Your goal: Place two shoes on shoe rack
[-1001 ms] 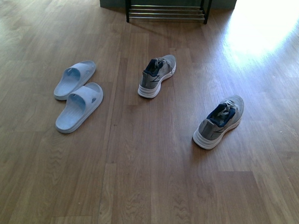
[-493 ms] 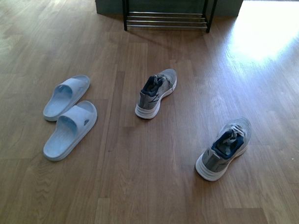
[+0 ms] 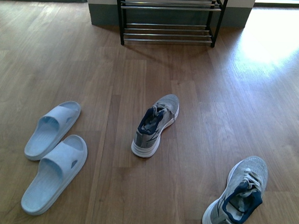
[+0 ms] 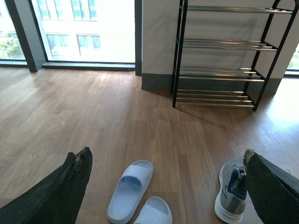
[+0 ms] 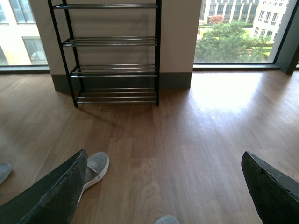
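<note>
Front view: a wooden plank floor (image 3: 116,81) with four shoes lying on it. On the left, two pale blue rubber open-toe slides (image 3: 53,130) lie side by side, almost touching, toes pointing away and slightly right. Near the middle stands a grey knit sneaker with a white sole and dark blue lining (image 3: 155,124), heel toward the camera. A second grey sneaker (image 3: 237,196) lies well apart from it at the lower right, partly cut off by the frame edge. At the far end an open shoe rack of black metal side frames and thin silver bar shelves (image 3: 167,29) stands against the wall, with no shoes on the shelves that show.

Left wrist view: the left hand (image 4: 164,156) is spread wide open, holding nothing, above the slides.

Right wrist view: the right hand (image 5: 164,157) is likewise spread wide, gripping nothing.
</note>
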